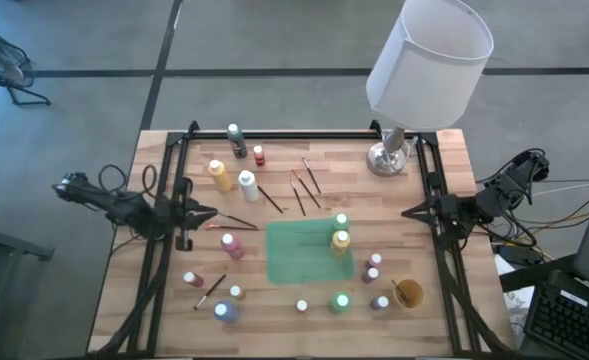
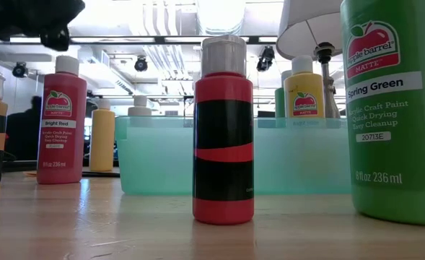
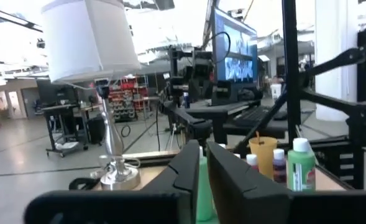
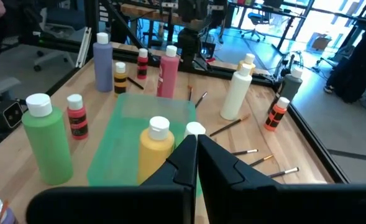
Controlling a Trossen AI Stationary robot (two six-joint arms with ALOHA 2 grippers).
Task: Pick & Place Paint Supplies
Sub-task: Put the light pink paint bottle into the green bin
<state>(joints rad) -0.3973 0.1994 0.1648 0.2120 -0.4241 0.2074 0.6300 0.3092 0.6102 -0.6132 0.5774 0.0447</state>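
Our left gripper (image 1: 210, 212) hangs at the table's (image 1: 444, 180) left edge, fingers a slit apart and empty, beside a brush (image 1: 236, 222); our right gripper (image 1: 410, 212) waits pinched shut and empty at the right edge. Bottles (image 1: 220, 175) and brushes lie scattered around the green tray (image 1: 294, 255), two bottles inside. We judge that a thin brush could slip, or neighbouring bottles topple.
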